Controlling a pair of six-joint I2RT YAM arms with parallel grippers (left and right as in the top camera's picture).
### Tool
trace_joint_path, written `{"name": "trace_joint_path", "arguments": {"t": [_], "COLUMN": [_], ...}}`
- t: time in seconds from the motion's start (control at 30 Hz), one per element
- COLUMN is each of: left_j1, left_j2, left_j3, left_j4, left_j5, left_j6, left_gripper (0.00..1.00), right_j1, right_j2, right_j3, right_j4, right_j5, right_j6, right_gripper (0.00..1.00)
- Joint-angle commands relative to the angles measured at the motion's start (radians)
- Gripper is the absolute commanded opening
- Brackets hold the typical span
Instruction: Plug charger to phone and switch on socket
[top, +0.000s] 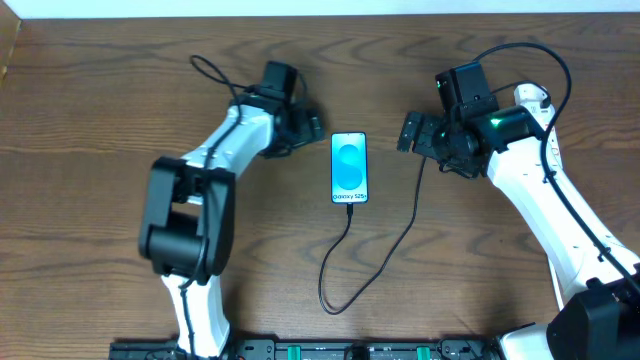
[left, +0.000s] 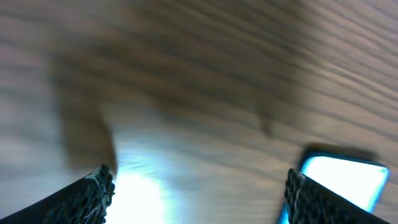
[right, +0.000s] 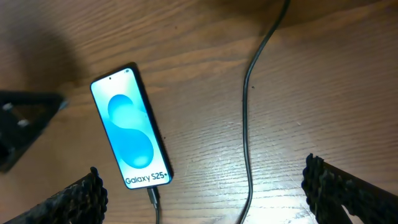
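My left end effector (top: 310, 130) is hanging wide open, gripping nothing, just left of the phone (top: 349, 167). The phone is lying face-up mid-counter (top: 100, 100), with the charger (right: 245, 124) plug touching its bottom edge. My right end effector (top: 408, 132) is gaping wide, empty, above the cable.

On the brown wooden table (top: 100, 90), the phone (top: 349, 167) is laid flat, screen up; the charger cable (right: 245, 124) is looped beside it.

The phone (right: 129, 130) reads "Galaxy S25+"; overhead, seemingly likewise.
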Motion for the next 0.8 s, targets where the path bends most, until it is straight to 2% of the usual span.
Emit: {"name": "trace_joint_path", "arguments": {"t": [0.0, 0.1, 0.13, 0.47, 0.77], "left_j1": [0.018, 0.017, 0.017, 0.017, 0.017], "left_j2": [-0.168, -0.336, -0.373, -0.679, -0.74], "left_j3": [-0.004, -0.004, -0.004, -0.005, -0.005], "left_j4": [-0.06, -0.175, -0.199, -0.368, -0.37], "left_j5": [-0.209, -0.383, -0.396, -0.394, -0.394], "left_j6": [0.089, 0.126, 0.126, 0.126, 0.126], "left_gripper": [0.89, 0.89, 0.9, 0.9, 0.9], "right_j1": [0.006, 0.006, 0.006, 0.006, 0.006], "right_j2": [-0.01, -0.01, -0.01, -0.01, -0.01], "right_j3": [0.002, 0.002, 0.002, 0.002, 0.002], "right_j4": [-0.001, -0.002, -0.002, -0.042, -0.043], "right_j5": [0.019, 0.042, 0.045, 0.045, 0.045], "right_j6": [-0.011, -0.011, -0.011, -0.012, -0.012], "right_gripper": [0.99, 0.99, 0.99, 0.99, 0.99]}}
